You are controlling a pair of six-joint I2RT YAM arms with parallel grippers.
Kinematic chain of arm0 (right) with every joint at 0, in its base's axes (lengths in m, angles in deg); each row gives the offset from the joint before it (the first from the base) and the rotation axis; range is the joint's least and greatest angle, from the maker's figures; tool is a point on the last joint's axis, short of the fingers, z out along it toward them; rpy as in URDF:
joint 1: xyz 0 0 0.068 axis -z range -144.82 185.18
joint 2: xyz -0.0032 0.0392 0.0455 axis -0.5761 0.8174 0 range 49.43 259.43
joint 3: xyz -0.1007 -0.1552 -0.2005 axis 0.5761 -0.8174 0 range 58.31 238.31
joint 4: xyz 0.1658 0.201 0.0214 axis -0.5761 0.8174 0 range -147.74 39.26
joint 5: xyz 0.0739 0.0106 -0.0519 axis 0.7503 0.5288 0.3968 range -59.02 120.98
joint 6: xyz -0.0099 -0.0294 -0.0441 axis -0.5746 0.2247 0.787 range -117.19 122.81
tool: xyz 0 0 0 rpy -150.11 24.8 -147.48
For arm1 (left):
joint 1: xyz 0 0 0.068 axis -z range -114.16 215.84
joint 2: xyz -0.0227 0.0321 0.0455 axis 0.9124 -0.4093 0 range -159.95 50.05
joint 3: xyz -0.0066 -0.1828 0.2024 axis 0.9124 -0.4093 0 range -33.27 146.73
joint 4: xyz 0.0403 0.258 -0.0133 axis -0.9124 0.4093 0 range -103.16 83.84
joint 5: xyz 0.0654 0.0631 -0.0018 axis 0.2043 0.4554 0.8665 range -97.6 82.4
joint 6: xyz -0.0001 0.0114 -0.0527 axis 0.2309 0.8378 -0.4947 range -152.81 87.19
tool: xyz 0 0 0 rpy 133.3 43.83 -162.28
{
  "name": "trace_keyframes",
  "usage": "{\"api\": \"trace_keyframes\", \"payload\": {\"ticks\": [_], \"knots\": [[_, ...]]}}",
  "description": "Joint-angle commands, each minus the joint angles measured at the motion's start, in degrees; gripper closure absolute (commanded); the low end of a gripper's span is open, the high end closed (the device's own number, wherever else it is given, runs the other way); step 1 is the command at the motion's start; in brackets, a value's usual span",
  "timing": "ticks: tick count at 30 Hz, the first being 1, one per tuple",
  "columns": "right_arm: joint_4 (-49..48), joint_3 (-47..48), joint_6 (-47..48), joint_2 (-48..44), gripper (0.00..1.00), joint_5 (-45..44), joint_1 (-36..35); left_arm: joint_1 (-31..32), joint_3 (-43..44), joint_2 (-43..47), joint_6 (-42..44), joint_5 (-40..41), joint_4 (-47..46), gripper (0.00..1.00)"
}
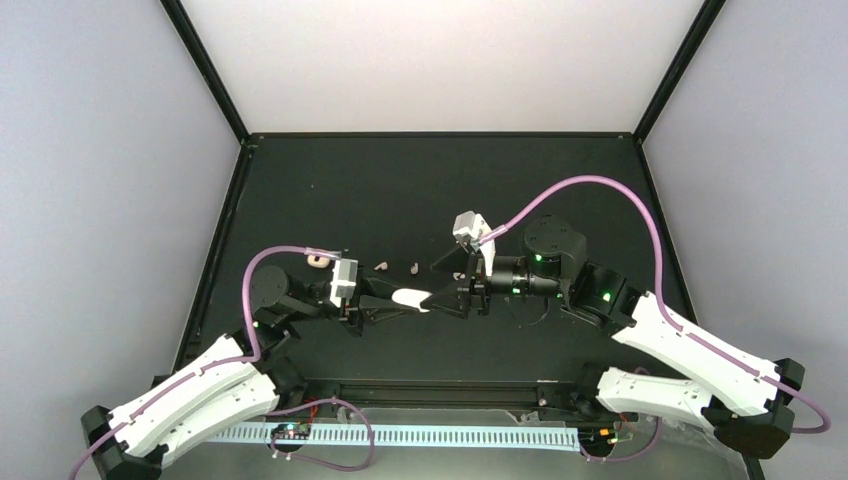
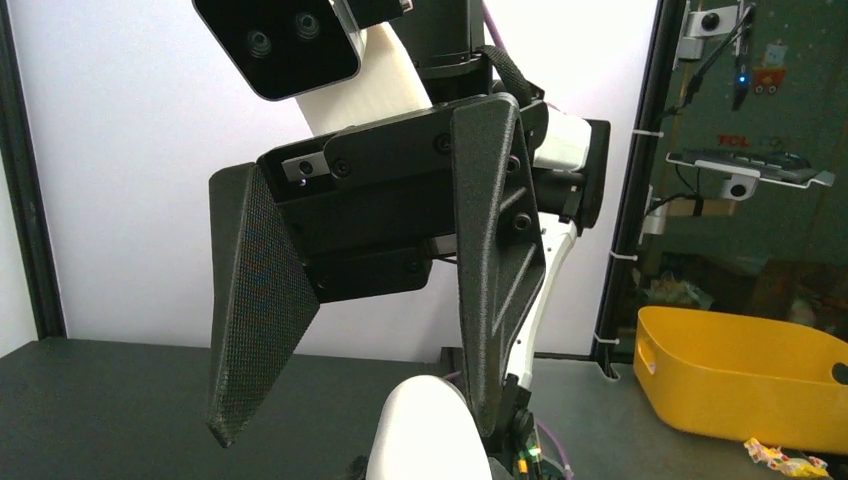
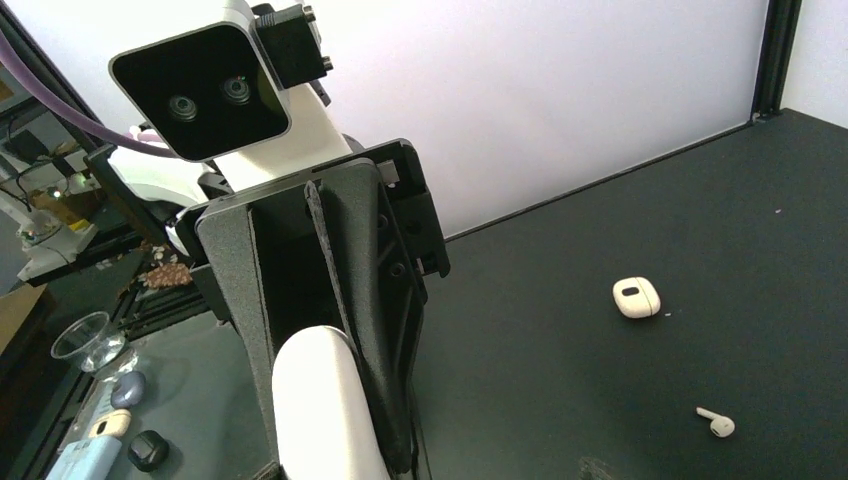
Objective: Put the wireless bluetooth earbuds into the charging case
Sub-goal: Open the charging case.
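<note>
Centrally, left claw (image 1: 414,301) clamped on white charging case (image 1: 405,296), right claw (image 1: 436,284) wide open, facing it

Yellow bin (image 2: 745,380) beyond the black table (image 2: 100,400); crumpled wrapper (image 2: 775,458) beside it

Right gripper (image 2: 357,436) fills the frame head-on, jaws spread wide. The mesh-faced finger (image 2: 255,320) is on the view's left and the ribbed finger (image 2: 497,270) on the view's right. Its wrist camera (image 2: 280,40) sits above the finger mount. The rounded white charging case (image 2: 420,435) is at the bottom edge, up against the ribbed finger's tip; can't tell which overlaps which. A yellow bin (image 2: 740,385) is off to the ribbed-finger side, well clear, with a crumpled wrapper (image 2: 775,458) just below its rim.
</note>
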Motion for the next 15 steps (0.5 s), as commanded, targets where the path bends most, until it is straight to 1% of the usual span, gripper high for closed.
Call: {"api": "trace_keyframes", "payload": {"ticks": [1,5,10,15], "knots": [[1.5,2.0,0.9,0.5,0.25,-1.6,0.1,0.1,2.9,-0.8,0.3,-1.9,-0.4,0.98],[2.7,2.3,1.5,0.7,0.27,-3.8,0.1,0.1,3.1,-1.1,0.3,-1.5,0.2,0.98],[0.4,2.0,0.7,0.4,0.28,1.2,0.1,0.1,3.5,-0.7,1.4,0.0,2.2,0.98],[1.8,2.0,1.7,0.7,0.37,3.3,0.1,0.1,3.9,-0.3,1.1,-0.2,2.3,0.98]]}}
